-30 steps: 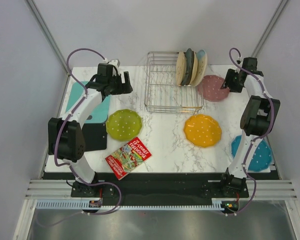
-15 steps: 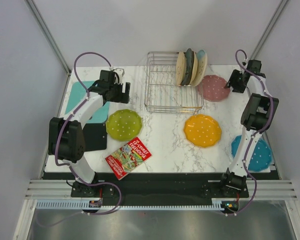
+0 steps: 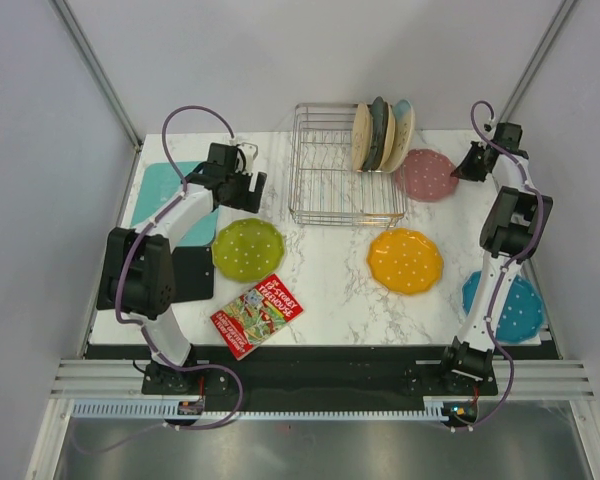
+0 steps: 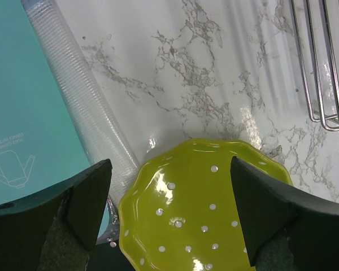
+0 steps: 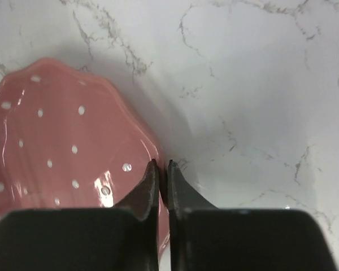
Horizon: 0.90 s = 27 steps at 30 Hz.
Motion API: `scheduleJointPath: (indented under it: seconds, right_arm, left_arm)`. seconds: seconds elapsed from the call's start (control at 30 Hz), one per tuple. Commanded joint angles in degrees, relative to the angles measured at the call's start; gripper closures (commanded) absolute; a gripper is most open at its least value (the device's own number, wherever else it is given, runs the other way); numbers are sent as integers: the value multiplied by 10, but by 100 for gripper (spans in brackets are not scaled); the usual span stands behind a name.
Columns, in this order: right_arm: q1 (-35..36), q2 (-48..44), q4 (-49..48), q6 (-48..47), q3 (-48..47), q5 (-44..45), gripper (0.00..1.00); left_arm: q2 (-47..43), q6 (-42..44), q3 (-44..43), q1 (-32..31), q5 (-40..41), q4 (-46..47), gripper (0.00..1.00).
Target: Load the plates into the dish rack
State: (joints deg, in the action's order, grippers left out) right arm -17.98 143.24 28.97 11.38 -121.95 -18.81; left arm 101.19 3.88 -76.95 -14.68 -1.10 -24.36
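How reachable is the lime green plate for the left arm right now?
Likely yes: the left gripper hangs open over the lime green plate at its far rim, nothing on top; the clear tube beside it looks tight.

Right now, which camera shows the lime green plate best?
Top external: the whole lime green plate lies flat, unobstructed. Left wrist shows it closer, but cropped by the frame edge and the left gripper. Right wrist misses it.
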Motion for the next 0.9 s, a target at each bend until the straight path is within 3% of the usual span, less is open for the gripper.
scheduleJointPath:
  seconds: [0.0, 0.2, 0.53, 0.87]
  right_arm:
    - [1, 15, 14, -7, 18, 4, 100]
    - [-36, -56, 15, -8, 27, -11, 100]
    - [-58, -211, 41, -37, 197, -26, 100]
    - [-79, -332, 66, -32, 262, -61, 100]
  left_arm:
    - [3, 36, -35, -10, 9, 3, 8]
    - [0, 20, -51, -10, 4, 7, 8]
    - [-48, -58, -46, -10, -71, 6, 8]
    - [-107, -118, -11, -10, -128, 7, 9]
